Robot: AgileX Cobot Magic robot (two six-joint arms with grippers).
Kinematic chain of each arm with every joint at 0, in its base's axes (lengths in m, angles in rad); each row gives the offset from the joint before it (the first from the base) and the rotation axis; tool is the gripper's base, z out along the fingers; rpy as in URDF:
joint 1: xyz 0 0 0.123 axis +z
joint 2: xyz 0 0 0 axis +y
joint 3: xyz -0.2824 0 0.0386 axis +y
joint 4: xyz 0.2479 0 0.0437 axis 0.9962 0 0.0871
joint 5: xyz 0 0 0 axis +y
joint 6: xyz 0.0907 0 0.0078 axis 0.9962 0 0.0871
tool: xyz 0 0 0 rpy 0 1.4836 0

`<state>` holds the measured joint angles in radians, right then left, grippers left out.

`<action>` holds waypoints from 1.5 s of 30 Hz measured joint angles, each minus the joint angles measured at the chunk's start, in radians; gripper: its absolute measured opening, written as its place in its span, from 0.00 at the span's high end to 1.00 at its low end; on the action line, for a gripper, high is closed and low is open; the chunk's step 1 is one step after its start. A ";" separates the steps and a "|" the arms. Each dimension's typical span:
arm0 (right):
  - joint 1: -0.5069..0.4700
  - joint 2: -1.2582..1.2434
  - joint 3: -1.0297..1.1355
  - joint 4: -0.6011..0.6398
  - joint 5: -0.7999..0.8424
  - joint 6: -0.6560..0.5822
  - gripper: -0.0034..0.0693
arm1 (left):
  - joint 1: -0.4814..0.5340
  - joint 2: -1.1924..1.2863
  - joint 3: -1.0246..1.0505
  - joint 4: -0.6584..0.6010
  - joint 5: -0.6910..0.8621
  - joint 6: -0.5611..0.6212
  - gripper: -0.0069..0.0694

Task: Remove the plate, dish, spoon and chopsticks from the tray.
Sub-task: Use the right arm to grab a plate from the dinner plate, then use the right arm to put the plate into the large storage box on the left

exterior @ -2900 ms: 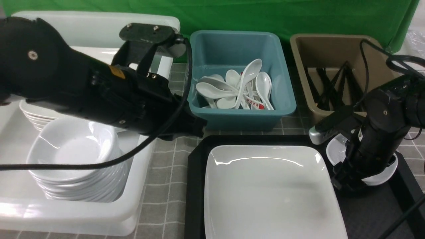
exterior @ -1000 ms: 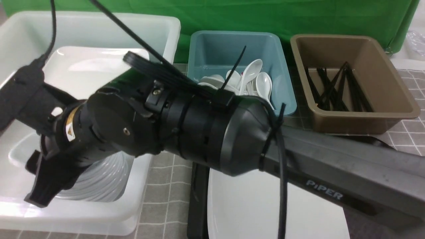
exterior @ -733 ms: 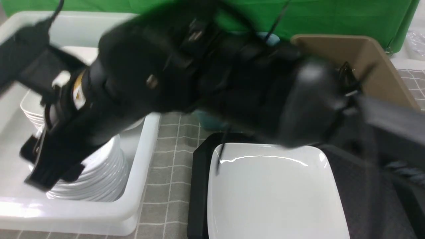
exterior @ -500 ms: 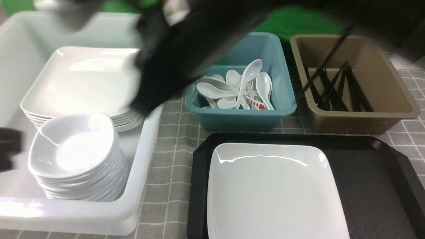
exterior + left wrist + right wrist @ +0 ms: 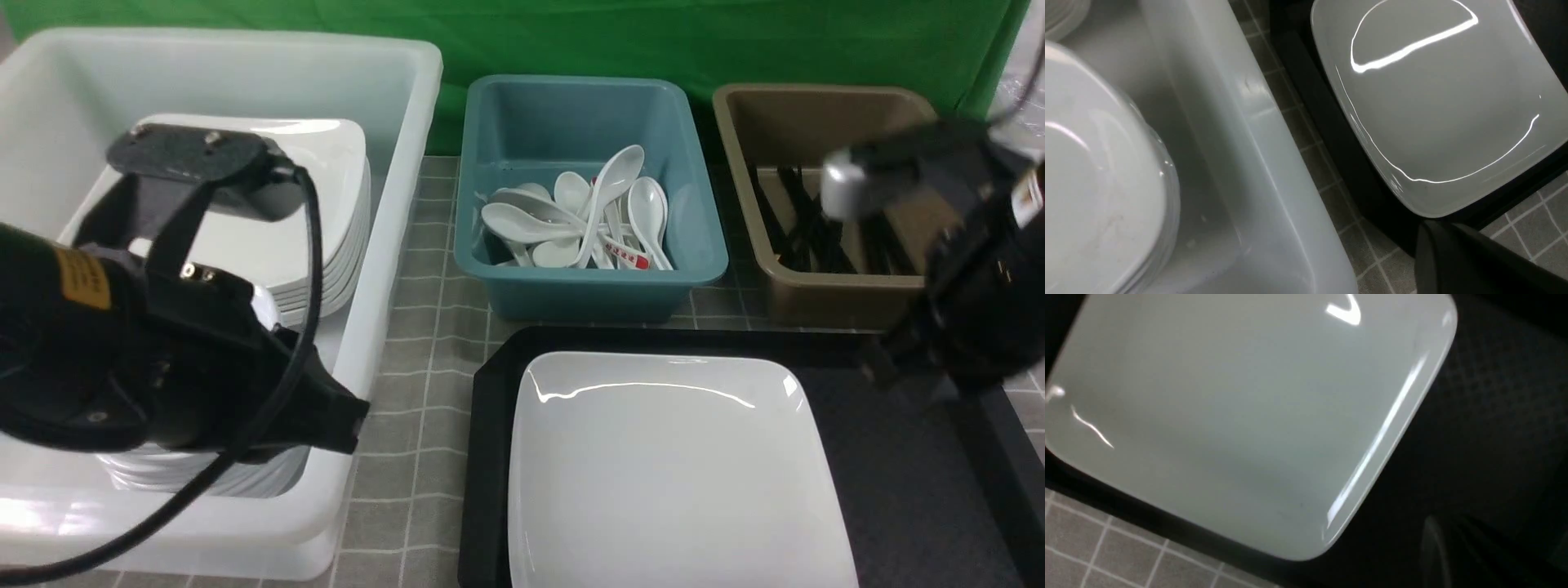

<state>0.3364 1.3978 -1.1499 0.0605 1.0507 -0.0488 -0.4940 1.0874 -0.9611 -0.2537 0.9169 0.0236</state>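
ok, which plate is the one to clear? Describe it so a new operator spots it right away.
Find the black tray at the front, just before the teal tub. The plate lies flat on the tray's left part, large, white, glossy and rectangular. Unlike the similar plates stacked in the white tub to the left, it lies alone on black.

left arm [image 5: 98, 351]: raised, reaching forward | left gripper [image 5: 347, 425]: jaws closed, nothing held, tip angled down | right arm [image 5: 980, 269]: raised, blurred | right gripper [image 5: 886, 363]: jaws closed, nothing seen held, pointing down
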 joint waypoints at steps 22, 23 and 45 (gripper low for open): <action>-0.091 0.144 0.515 0.389 -0.609 -0.028 0.56 | 0.000 0.018 0.001 -0.036 -0.031 0.007 0.91; -0.091 0.145 0.515 0.406 -0.608 -0.037 0.60 | 0.000 0.018 0.001 -0.036 -0.031 0.007 0.91; -0.094 -0.285 0.457 0.400 -0.512 -0.112 0.88 | 0.000 0.019 0.001 -0.019 -0.053 0.002 0.91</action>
<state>0.2428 1.1128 -0.6928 0.4607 0.5389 -0.1604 -0.4940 1.1065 -0.9603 -0.2722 0.8638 0.0259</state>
